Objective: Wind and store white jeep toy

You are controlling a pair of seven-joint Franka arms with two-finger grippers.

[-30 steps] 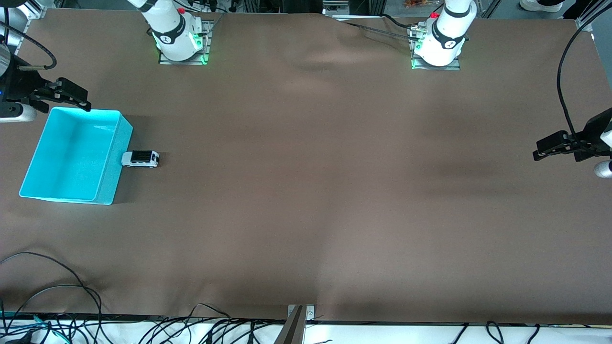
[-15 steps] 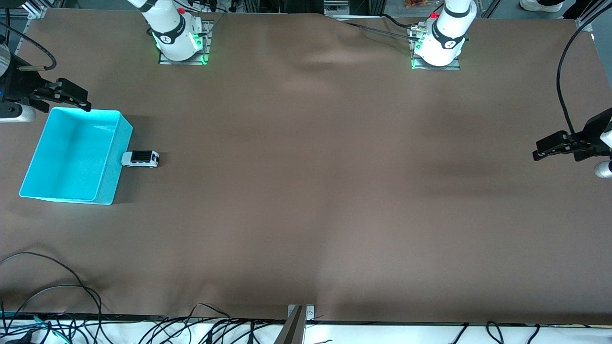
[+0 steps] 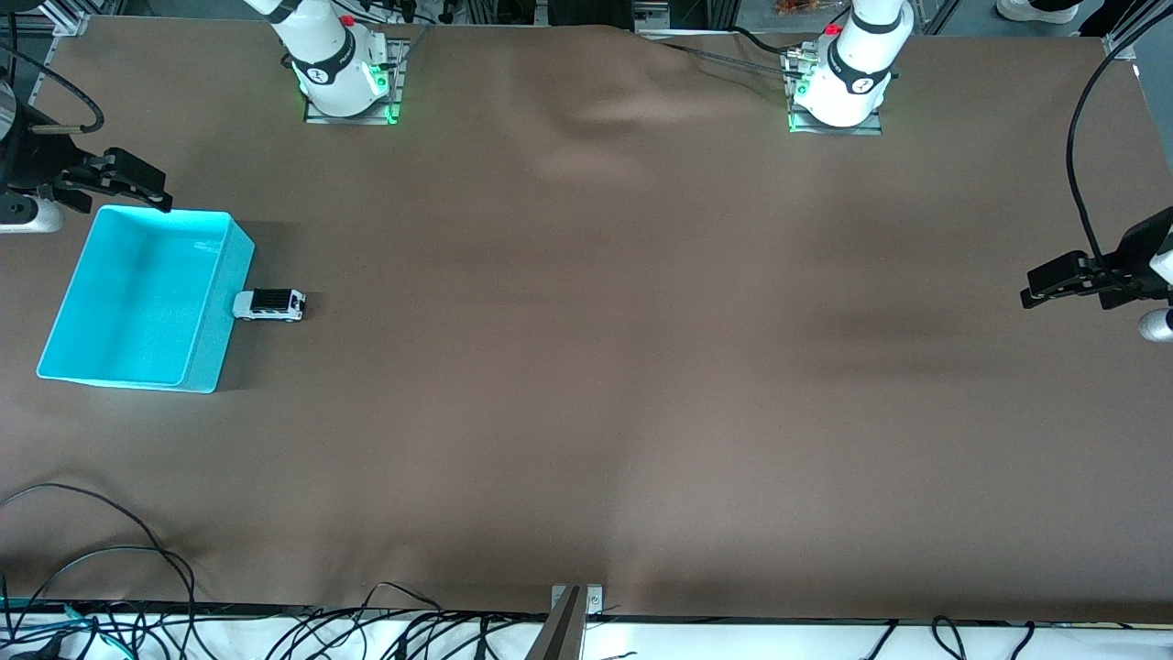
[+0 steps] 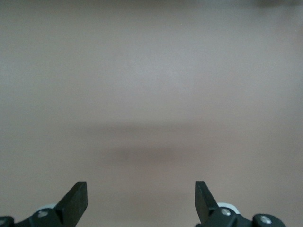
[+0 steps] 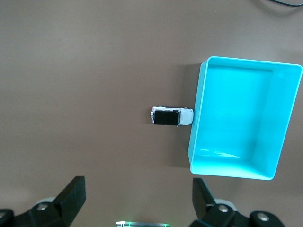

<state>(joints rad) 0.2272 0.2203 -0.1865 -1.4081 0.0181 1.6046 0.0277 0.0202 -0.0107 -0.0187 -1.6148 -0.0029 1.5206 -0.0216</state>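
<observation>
Right gripper [image 3: 137, 188], fingers apart, hangs above the turquoise bin's [image 3: 207, 371] rim; left gripper [image 3: 1049, 284], also apart, waits well off. Descending, a finger could strike the bin wall touching the white jeep toy [image 3: 268, 305].

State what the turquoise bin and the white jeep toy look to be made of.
Turquoise bin: likely moulded plastic, glossy, with light glare on its thin smooth walls. White jeep toy: probably painted plastic or die-cast metal; hard white body, black roof panel; the look leaves it open.
</observation>
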